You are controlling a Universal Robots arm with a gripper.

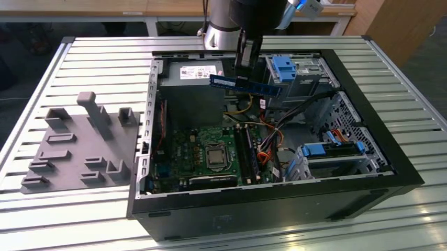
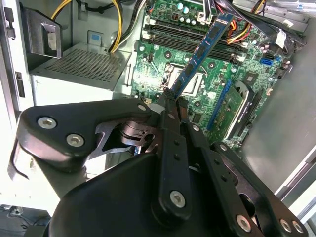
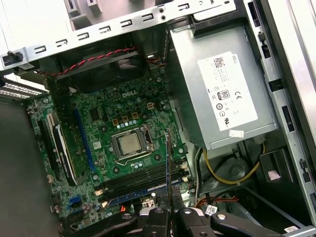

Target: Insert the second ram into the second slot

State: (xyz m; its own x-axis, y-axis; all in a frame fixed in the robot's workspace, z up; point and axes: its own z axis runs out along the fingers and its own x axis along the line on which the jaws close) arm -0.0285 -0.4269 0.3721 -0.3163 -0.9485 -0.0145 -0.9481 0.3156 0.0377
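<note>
My gripper (image 1: 242,73) hangs above the open computer case (image 1: 363,151), shut on the second ram (image 1: 246,85), a thin dark-blue strip with a small white label held level over the case's far part. In the second wrist view the ram (image 2: 202,49) sticks out from the shut fingertips (image 2: 167,104) toward the green motherboard (image 2: 163,64). The first wrist view shows the ram (image 3: 168,158) edge-on, hovering over the row of black memory slots (image 3: 143,178). One slot there holds a seated blue strip (image 3: 133,195). The held ram is well clear of the slots (image 1: 244,151).
A silver power supply (image 1: 192,73) fills the case's far corner. Blue drive-bay clips (image 1: 283,68) and bundled cables (image 1: 276,133) lie at the exterior view's right of the slots. The processor socket (image 1: 211,156) sits beside them. A grey fixture plate (image 1: 77,146) rests outside the case.
</note>
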